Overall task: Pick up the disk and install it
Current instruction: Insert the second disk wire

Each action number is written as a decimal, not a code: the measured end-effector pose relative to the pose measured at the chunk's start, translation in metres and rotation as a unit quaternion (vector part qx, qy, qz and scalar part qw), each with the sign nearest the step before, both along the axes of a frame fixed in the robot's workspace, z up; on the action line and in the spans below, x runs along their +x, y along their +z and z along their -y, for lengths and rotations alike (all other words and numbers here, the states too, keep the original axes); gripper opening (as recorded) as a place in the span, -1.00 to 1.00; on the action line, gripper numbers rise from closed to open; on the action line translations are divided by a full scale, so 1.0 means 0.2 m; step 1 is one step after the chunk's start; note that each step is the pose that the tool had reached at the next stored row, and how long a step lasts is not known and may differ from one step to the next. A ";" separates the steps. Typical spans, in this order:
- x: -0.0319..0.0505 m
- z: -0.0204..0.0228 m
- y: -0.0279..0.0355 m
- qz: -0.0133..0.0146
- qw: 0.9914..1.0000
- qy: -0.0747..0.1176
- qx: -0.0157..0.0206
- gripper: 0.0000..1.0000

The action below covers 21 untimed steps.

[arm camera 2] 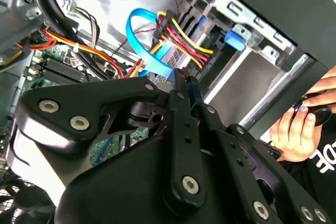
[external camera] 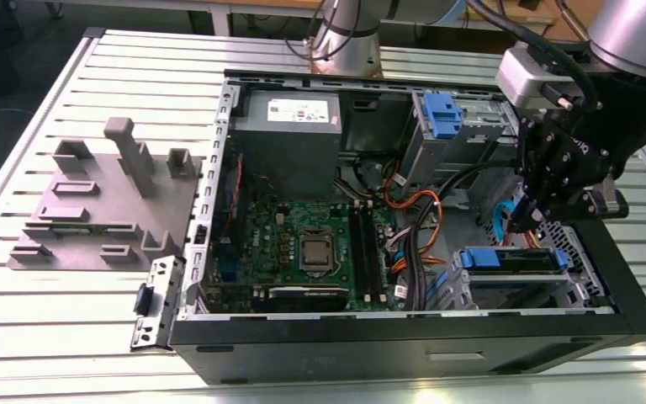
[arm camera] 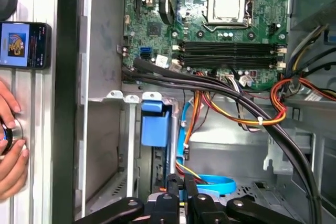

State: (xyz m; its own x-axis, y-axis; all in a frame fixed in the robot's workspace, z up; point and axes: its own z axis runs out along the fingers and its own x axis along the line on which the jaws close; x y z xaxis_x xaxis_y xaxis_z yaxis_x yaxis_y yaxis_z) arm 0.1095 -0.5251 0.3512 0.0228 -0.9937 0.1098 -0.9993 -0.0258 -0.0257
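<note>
My gripper (arm camera 2: 184, 85) hangs inside the open computer case (external camera: 413, 332) with its fingers nearly closed, most likely on something thin. Just beyond the tips runs the looped blue data cable (arm camera 2: 142, 32), with the red-and-yellow power leads (arm camera 2: 184, 40) beside it. The disk (external camera: 510, 259) sits in the drive bay at the case's front corner, on the exterior view's right, its blue carrier handle (arm camera: 155, 124) facing me. I'd judge seating needs a straight, square push, keeping clear of those cables. Farther off lies the motherboard (arm camera: 220, 30).
</note>
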 end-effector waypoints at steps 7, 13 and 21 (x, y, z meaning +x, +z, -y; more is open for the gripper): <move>-0.013 0.037 -0.013 0.004 1.000 0.001 0.017 -0.68; -0.019 0.092 -0.027 0.005 0.999 0.001 0.033 -0.68; -0.026 0.148 -0.038 0.011 0.999 0.003 0.038 -0.68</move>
State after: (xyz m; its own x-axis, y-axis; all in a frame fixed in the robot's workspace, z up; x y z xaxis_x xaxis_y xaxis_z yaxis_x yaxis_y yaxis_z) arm 0.1042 -0.5548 0.3435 0.0275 -0.9990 0.0348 -0.9983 -0.0293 -0.0496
